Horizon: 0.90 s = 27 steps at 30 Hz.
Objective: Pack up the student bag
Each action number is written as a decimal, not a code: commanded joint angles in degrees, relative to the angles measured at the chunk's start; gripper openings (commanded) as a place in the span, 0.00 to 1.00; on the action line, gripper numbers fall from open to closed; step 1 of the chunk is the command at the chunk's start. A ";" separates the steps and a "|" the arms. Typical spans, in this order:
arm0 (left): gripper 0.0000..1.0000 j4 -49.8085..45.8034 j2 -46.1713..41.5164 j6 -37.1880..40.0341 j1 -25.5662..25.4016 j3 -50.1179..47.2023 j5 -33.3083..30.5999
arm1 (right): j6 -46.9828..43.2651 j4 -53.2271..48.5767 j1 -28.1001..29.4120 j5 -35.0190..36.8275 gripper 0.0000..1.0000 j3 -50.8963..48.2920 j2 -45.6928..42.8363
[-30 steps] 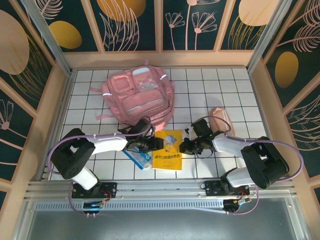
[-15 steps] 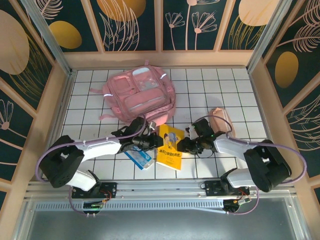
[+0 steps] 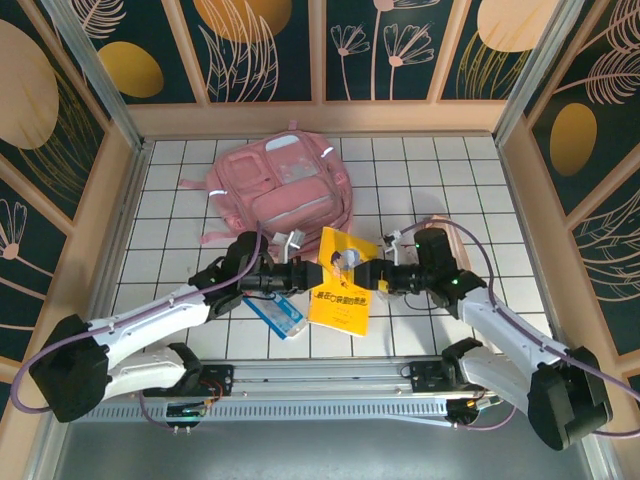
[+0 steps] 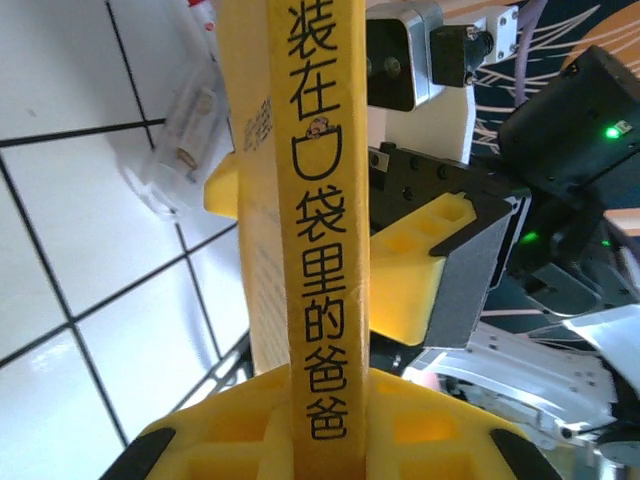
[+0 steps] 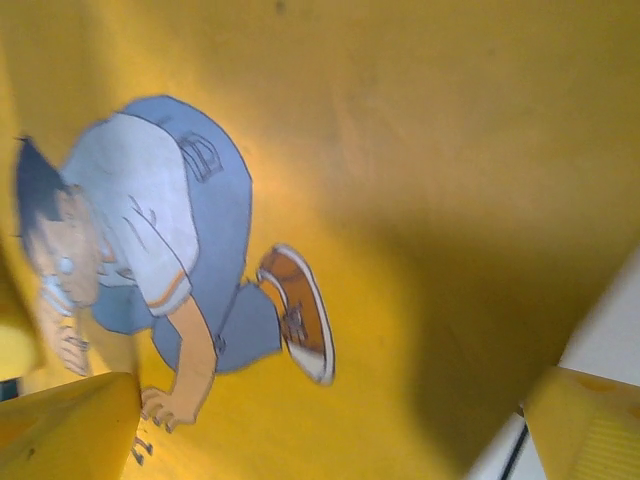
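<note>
Zero items look packed: student bag (image 3: 280, 185) lies at the far middle of the worktop (image 3: 450, 170), no opening visible. Just in front of it, left hand (image 3: 298, 275) is clamped on the yellow book (image 3: 342, 285) by one edge; right hand (image 3: 378, 280) is spread apart at the opposite edge.

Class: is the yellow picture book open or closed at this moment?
Closed. The yellow book shows one whole front cover from above, and the left gripper is shut on its spine, covers together.
</note>
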 commanded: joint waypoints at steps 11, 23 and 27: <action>0.00 28.59 -2.55 -12.07 6.14 1.16 8.51 | 30.83 35.39 -1.17 -18.98 0.95 0.32 -6.09; 0.00 26.77 -2.98 -11.85 10.10 -1.07 1.35 | 49.91 56.38 -5.91 -11.97 0.44 -2.27 -5.41; 0.00 29.10 -2.46 -12.89 10.03 -3.33 -2.09 | 47.91 51.44 -6.80 -9.26 0.22 -2.53 -5.66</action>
